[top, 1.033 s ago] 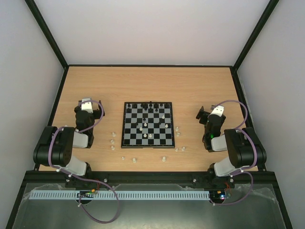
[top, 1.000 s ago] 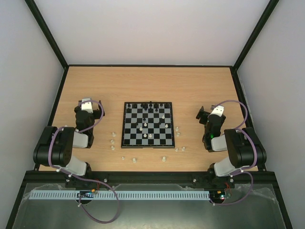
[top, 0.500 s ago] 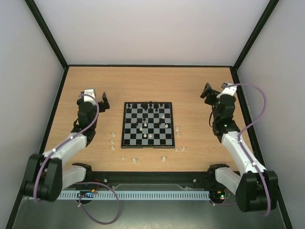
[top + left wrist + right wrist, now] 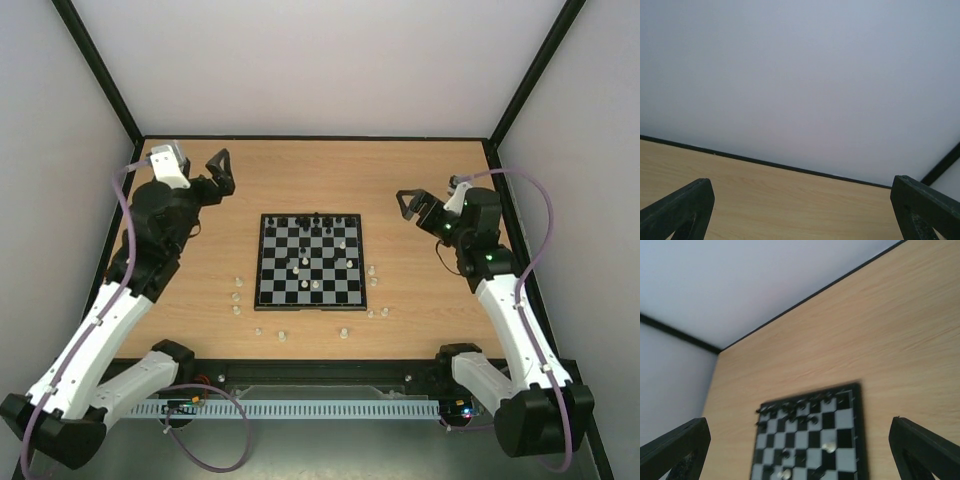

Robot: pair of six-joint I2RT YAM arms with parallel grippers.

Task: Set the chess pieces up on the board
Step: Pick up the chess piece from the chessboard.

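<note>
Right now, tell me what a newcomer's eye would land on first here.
The checkered board sits at the middle of the table, black and whitish pieces scattered over it and more whitish ones loose beside it. The left gripper and right gripper hang open and empty on either side of it.

board point(image 4: 272, 270) is showing blk/pale-grey checks, thin blk rim. blk pcs point(image 4: 318, 217) and whitish pcs point(image 4: 343, 332) are contrasting. table point(image 4: 300, 170) is showing light wood grain; arms point(image 4: 90, 340) are showing blk+white, cables point(image 4: 548, 222) purple, walls point(image 4: 320, 60) pale grey.
</note>
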